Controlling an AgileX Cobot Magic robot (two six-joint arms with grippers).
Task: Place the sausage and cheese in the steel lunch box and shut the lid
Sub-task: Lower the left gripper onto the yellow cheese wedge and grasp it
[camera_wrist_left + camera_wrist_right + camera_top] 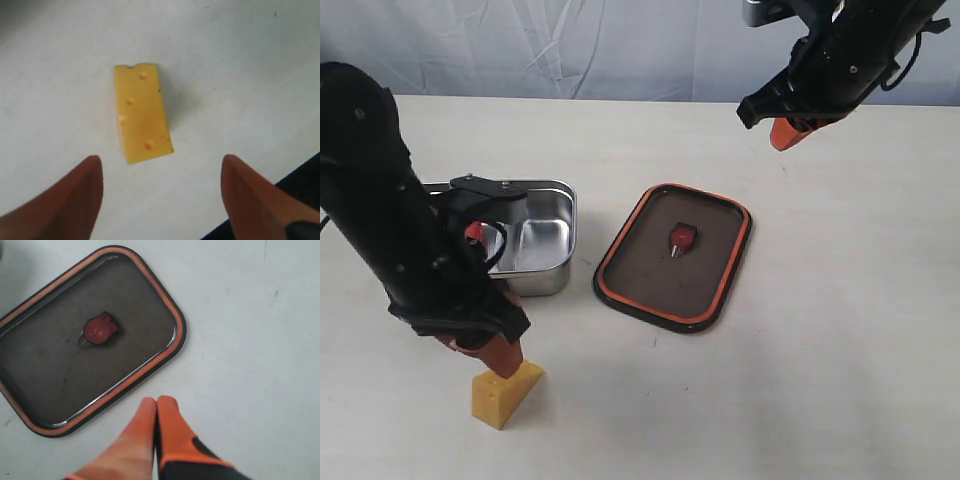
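The cheese sits on the table at the front left, clear of the steel lunch box behind it. The left gripper hangs right over the wedge, orange fingers spread wide, touching nothing. Just right of the box the lid lies flat, orange rim showing, valve at its centre. Up at the far right, the right gripper hovers with its fingers pressed together, empty.
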